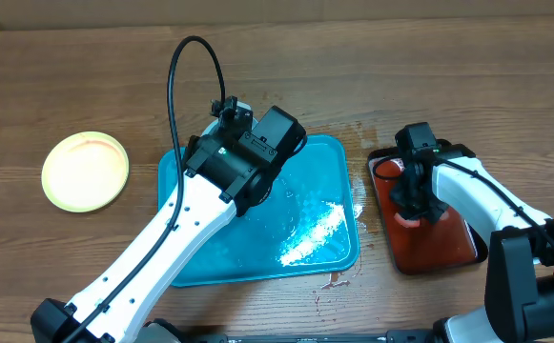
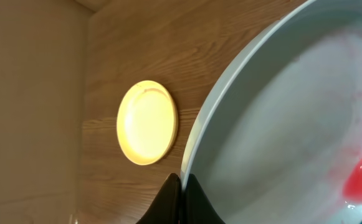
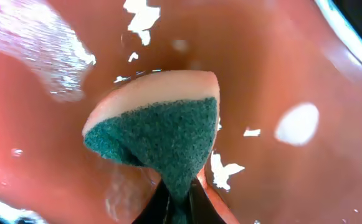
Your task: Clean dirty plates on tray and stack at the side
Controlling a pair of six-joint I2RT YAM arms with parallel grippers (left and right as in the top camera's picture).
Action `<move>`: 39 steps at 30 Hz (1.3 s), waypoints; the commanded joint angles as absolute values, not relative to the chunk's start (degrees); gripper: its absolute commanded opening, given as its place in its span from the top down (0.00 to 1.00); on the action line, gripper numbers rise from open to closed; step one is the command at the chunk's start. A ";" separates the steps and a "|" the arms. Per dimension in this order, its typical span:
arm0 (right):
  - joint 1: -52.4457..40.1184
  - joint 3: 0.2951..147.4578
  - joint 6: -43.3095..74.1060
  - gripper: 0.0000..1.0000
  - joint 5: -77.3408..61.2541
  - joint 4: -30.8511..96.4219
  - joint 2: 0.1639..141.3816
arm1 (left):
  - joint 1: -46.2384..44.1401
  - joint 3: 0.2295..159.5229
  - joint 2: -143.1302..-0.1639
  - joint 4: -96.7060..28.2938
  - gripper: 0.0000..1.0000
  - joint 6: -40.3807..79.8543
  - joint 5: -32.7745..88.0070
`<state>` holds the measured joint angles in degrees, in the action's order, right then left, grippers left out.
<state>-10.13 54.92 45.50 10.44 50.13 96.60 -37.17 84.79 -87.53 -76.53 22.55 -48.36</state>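
Brown wood-grain tabletop (image 1: 353,76) fills the overhead view, with the tray (image 1: 326,167) at its middle, its floor wet and glaring under the light. Some water (image 1: 332,282) has run onto the wood at the tray's near edge.

A yellow plate (image 1: 85,171) lies flat on the bare wood well to the left of the tray, apart from it. It looks clean.

The left gripper (image 2: 182,186) is over the tray's far left corner, its fingers pressed together on the rim of a pale plate (image 2: 280,124). From the wrist camera the plate's inside fills the right of the frame, with a red smear (image 2: 361,177) at the lower right. From overhead this plate is almost wholly hidden under the arm. The yellow plate shows beyond its rim in the wrist view.

To the right of the tray sits a black tray (image 1: 480,252) holding shiny red liquid. The right gripper (image 3: 179,199) is over that liquid, pinching a sponge (image 3: 162,130) between its fingers: green scrub face toward the camera, pale foam behind. The sponge is touching the liquid.
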 commanded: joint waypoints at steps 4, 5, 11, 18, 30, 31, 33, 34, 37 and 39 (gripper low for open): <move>-9.89 54.85 44.88 0.96 10.63 48.56 96.42 | -39.13 86.48 -86.48 -76.38 0.96 22.26 -53.21; -9.89 54.85 44.88 0.89 10.61 48.75 96.44 | -39.46 86.48 -86.48 -76.38 0.96 22.24 -53.21; -9.89 54.85 44.88 0.08 10.61 51.11 96.42 | -40.88 86.48 -86.50 -76.03 0.96 21.17 -54.39; -9.89 54.85 44.88 0.00 10.61 51.22 96.44 | -43.03 86.48 -86.50 -75.70 0.96 18.70 -60.49; -9.89 54.85 44.91 0.00 10.61 51.27 96.44 | -50.54 86.48 -86.50 -74.08 0.96 11.75 -74.22; -9.89 54.85 44.91 0.00 10.59 51.27 96.44 | -50.72 86.48 -86.50 -74.08 0.96 11.75 -74.94; -9.89 54.85 44.91 0.00 10.59 51.27 96.44 | -50.70 86.48 -86.50 -74.06 0.96 11.77 -75.20; -9.89 54.85 44.91 0.00 10.59 51.22 96.44 | -50.70 86.48 -86.50 -73.97 0.96 11.77 -75.20; -9.89 54.85 44.91 0.00 10.59 51.22 96.44 | -50.70 86.48 -86.50 -73.47 0.96 11.77 -75.20; -9.89 54.85 44.91 0.00 10.59 51.22 96.44 | -50.72 86.48 -86.50 -73.19 0.96 11.77 -75.20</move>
<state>-10.13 54.92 44.97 10.48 51.24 96.60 -50.54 84.79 -87.53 -73.67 12.43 -72.38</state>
